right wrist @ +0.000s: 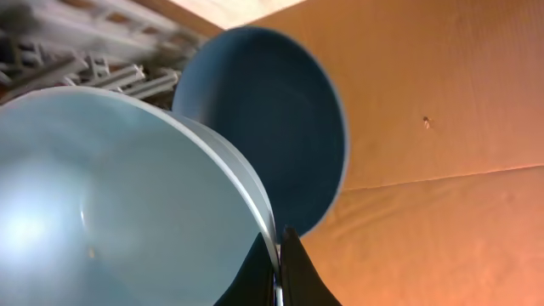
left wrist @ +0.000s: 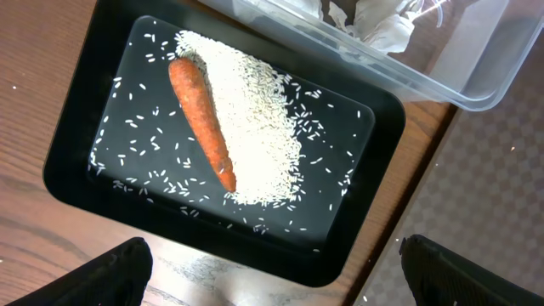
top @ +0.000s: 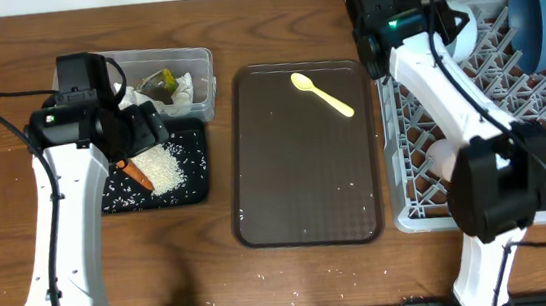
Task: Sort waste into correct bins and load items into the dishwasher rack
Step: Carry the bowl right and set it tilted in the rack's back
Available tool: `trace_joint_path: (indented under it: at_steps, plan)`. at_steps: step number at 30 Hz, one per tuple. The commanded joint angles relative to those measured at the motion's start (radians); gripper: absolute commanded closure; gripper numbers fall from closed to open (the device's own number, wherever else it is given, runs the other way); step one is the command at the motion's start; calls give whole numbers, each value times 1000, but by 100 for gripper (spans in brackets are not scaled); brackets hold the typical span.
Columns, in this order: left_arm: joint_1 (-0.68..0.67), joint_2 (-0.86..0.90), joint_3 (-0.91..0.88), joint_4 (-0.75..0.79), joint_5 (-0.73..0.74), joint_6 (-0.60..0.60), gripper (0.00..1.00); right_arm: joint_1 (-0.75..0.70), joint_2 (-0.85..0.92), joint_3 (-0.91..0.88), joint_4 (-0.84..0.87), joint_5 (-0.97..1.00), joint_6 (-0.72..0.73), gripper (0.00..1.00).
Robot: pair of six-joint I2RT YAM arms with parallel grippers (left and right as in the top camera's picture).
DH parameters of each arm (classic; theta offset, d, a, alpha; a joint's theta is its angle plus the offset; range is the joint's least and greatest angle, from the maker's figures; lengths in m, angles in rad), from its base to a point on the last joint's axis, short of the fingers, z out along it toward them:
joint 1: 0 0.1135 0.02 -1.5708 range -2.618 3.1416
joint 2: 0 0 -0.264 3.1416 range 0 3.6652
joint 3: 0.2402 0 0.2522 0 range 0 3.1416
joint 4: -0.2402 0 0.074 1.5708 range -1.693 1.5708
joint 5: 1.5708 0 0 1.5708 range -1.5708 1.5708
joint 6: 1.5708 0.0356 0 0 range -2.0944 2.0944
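I am clenching my right gripper [right wrist: 279, 263] on the rim of the light blue plastic cup [right wrist: 110, 195], at the overhead frame's upper right over the grey pegged plastic dishwasher rack [top: 507, 80] (my left gripper [left wrist: 280, 272] is hanging released above the shallow black tray [left wrist: 115, 102]), and next, I judge, I am needing to lower it between pegs, clear of the round blue bowl [right wrist: 272, 119].

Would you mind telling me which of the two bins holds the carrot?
The shallow black tray, where the carrot lies against a heap of rice; the clear tub beside it holds crumpled tissue and a wrapper instead.
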Motion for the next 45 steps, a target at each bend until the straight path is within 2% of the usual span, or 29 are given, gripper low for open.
trace_joint_path:
  at_steps: [1, 10, 16, 22, 25, 30, 45]
  plan:
    - [5, 8, 1, -3, 2, 2, 4, -12, 37, -3, 26, 76, -29, 99]
    - [5, 8, 1, -3, 2, 2, 4, -6, 69, -3, 69, 37, -31, 99]
    - [5, 8, 1, -3, 2, 2, 4, 21, 69, -3, 2, -70, -30, 99]
    - [5, 8, 1, -3, 2, 2, 4, 23, 69, -3, -10, -84, -30, 99]
    - [5, 8, 1, -3, 2, 2, 4, 21, 69, -3, -8, -72, -30, 99]
    - [5, 8, 1, -3, 2, 2, 4, -3, 69, -3, 45, 57, -34, 99]
    - [5, 8, 1, -3, 2, 2, 4, -61, 69, -4, 68, 92, -51, 99]
